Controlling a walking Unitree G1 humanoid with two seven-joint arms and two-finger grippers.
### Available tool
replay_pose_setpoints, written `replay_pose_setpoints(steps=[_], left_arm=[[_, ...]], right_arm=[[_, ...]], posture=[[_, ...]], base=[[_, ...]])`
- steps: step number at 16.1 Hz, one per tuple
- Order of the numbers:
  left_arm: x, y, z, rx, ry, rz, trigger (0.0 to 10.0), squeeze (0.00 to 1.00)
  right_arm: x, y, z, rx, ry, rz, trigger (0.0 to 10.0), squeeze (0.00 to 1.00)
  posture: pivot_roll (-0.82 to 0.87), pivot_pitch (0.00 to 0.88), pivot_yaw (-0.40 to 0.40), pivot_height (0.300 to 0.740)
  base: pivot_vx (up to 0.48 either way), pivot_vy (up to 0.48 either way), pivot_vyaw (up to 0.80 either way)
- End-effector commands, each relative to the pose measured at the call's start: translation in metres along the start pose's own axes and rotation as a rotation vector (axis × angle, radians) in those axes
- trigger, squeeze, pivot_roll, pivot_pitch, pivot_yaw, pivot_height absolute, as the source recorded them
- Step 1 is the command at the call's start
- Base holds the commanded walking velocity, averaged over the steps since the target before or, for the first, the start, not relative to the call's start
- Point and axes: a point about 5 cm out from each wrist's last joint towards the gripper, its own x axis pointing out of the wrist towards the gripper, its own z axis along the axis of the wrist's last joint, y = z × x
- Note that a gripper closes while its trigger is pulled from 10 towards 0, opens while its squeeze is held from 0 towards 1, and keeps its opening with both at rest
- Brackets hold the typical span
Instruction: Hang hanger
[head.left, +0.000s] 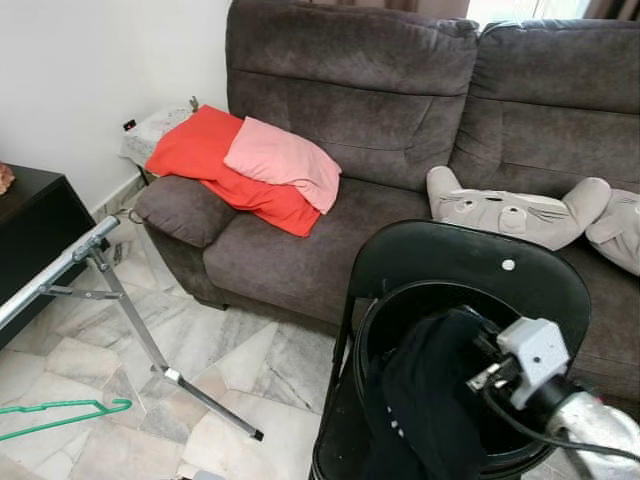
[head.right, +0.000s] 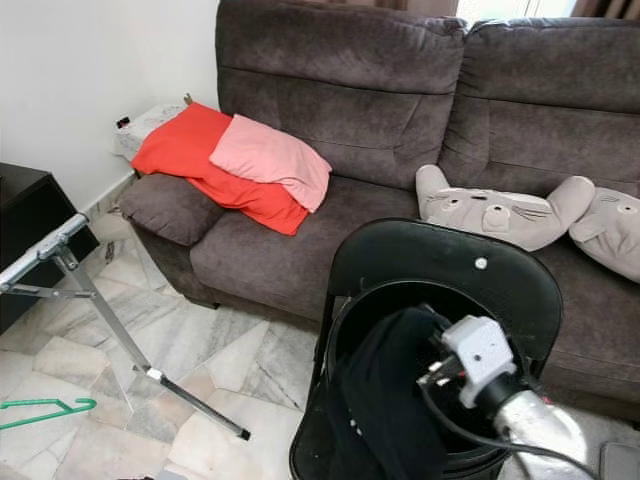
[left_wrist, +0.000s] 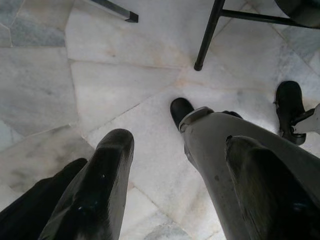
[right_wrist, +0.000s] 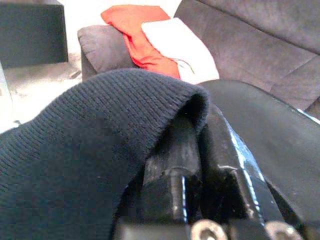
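Left eye view: your right gripper (head.left: 455, 350) reaches over the black tub on the seat of the black folding chair (head.left: 470, 265), its two black fingers pressed together on a fold of dark knit garment (head.left: 425, 400) that drapes down from them over the chair. The right wrist view shows the knit cloth (right_wrist: 85, 150) lying across the closed fingers (right_wrist: 172, 165), with the chair back just beyond.

The green hanger (head.left: 60, 415) is up above the marble floor (head.left: 240, 350) at your lower left, well apart from the chair, near the splayed legs of the metal drying rack (head.left: 100, 270). The rack's top rail is the likeliest place to hang it.

Left wrist view: your left gripper (left_wrist: 175, 190) hangs low over the floor, its fingers spread wide with nothing between them; below it you can see the robot's own leg and black feet.

Handling note: judged by its thin outline, the hanger is light and stiff plastic, and likely smooth enough to slip in a loose pinch. Being up off the tiles, it has free space under it. Take it where the hook curves up, or at the neck below the hook, so that it hangs balanced; a hold far out on one arm would let it swing and twist.
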Motion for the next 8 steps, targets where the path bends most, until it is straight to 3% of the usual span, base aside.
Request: replay_pose_setpoints(steps=[1, 2, 5, 8], left_arm=[[-0.002, 0.001, -0.008, -0.010, 0.031, 0.006, 10.0, 0.00], [-0.002, 0.001, -0.008, -0.011, 0.031, 0.007, 10.0, 0.00], [-0.001, 0.001, -0.008, -0.001, 0.034, 0.003, 10.0, 0.00], [-0.001, 0.001, -0.006, 0.008, 0.032, -0.004, 10.0, 0.00]], right_arm=[[0.001, 0.015, 0.006, 0.010, 0.006, 0.013, 0.0, 0.00], [-0.003, 0.021, 0.007, 0.015, 0.027, -0.012, 0.0, 0.00], [-0.035, 0.012, -0.004, 0.105, 0.186, -0.425, 0.0, 0.00], [-0.057, 0.007, -0.008, 0.038, 0.256, -0.589, 0.0, 0.00]], posture=[[-0.10, 0.061, 0.059, 0.740], [-0.10, 0.060, 0.058, 0.740], [-0.13, 0.050, 0.074, 0.740], [-0.14, 0.044, 0.084, 0.740]], base=[[0.000, 0.000, 0.00], [0.000, 0.000, 0.00], [0.000, 0.000, 0.00], [0.000, 0.000, 0.00]])
